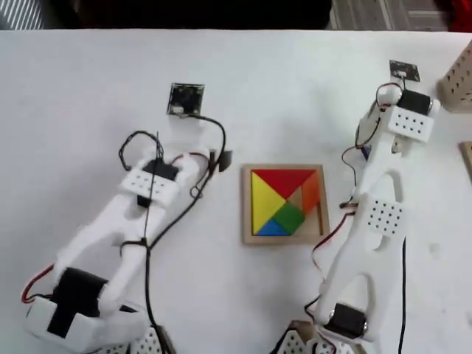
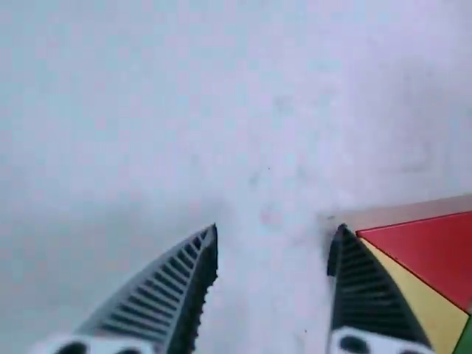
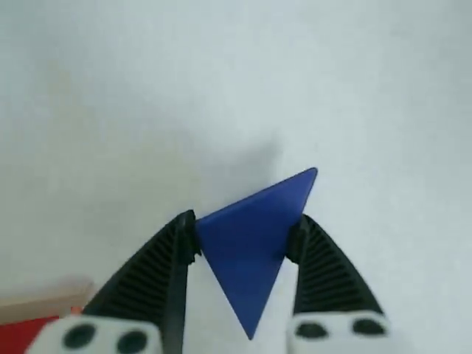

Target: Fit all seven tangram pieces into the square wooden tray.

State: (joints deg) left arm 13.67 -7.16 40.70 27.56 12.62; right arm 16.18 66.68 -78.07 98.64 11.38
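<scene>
The square wooden tray (image 1: pixel 245 203) lies in the middle of the table between the arms. It holds red (image 1: pixel 284 179), yellow (image 1: pixel 263 203), green (image 1: pixel 289 214), blue (image 1: pixel 271 228) and orange (image 1: pixel 311 193) pieces, with a bare wood patch beside the orange one. My right gripper (image 3: pixel 243 225) is shut on a blue triangle (image 3: pixel 247 243), just right of the tray (image 3: pixel 44 304); in the high view the right gripper (image 1: pixel 363 153) shows a bit of blue. My left gripper (image 2: pixel 274 237) stands open over bare table at the tray's far left corner (image 2: pixel 391 215), beside the red triangle (image 2: pixel 428 247). In the high view the left gripper (image 1: pixel 221 158) sits there.
A small black board (image 1: pixel 186 98) lies behind the left arm and another (image 1: pixel 404 71) behind the right arm. A perforated wooden block (image 1: pixel 457 77) stands at the right edge. Black and red cables (image 1: pixel 210 140) loop around the left arm.
</scene>
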